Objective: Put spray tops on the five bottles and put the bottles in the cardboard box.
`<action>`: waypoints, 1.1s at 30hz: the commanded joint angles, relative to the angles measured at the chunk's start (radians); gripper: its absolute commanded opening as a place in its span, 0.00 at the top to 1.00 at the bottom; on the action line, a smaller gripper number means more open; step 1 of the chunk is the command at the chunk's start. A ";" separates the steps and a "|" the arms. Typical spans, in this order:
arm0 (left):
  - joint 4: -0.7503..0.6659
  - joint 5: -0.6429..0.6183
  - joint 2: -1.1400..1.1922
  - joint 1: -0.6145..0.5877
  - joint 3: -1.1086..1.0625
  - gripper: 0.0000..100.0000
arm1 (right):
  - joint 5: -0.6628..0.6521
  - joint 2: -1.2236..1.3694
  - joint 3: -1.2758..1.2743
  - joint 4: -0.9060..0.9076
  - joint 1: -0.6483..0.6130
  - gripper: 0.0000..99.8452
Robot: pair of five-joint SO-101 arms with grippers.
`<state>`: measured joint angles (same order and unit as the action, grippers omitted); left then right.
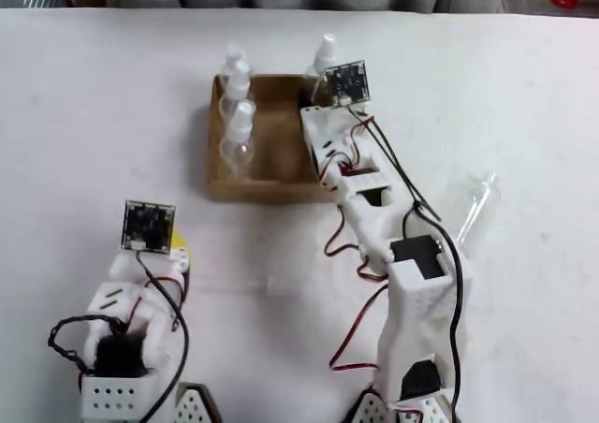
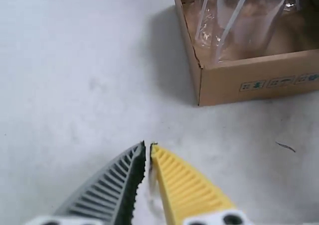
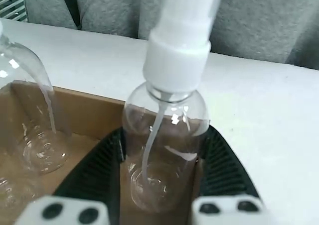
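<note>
The cardboard box (image 1: pixel 281 152) stands at the table's middle. Three clear bottles (image 1: pixel 240 114) with white spray tops stand along its left wall. My right gripper (image 3: pixel 164 134) is shut on a fourth clear bottle (image 3: pixel 162 160) with a white spray top (image 3: pixel 178 60), held upright at the box's far right corner (image 1: pixel 325 56). The black fingers (image 3: pixel 99 170) press on both sides of the bottle. My left gripper (image 2: pixel 148 148) is shut on nothing, its grey and yellow fingers touching, low over the table in front of the box's left corner (image 2: pixel 199 98), near the front left of the table (image 1: pixel 176 251).
A loose clear piece with a thin tube (image 1: pixel 475 206) lies on the table to the right of the right arm (image 1: pixel 412 283). The table's far edge (image 1: pixel 140 9) runs behind the box. White table surface (image 2: pixel 75 60) lies open to the box's left.
</note>
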<state>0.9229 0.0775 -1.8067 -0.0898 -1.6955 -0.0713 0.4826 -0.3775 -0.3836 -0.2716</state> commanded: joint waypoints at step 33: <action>-0.003 0.011 -0.013 -0.012 0.003 0.98 | 0.006 -0.002 0.009 0.025 -0.016 0.74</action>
<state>0.9229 0.0775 -1.8067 -0.0898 -1.6955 -0.0683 0.4841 -0.3790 -0.3652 -0.2823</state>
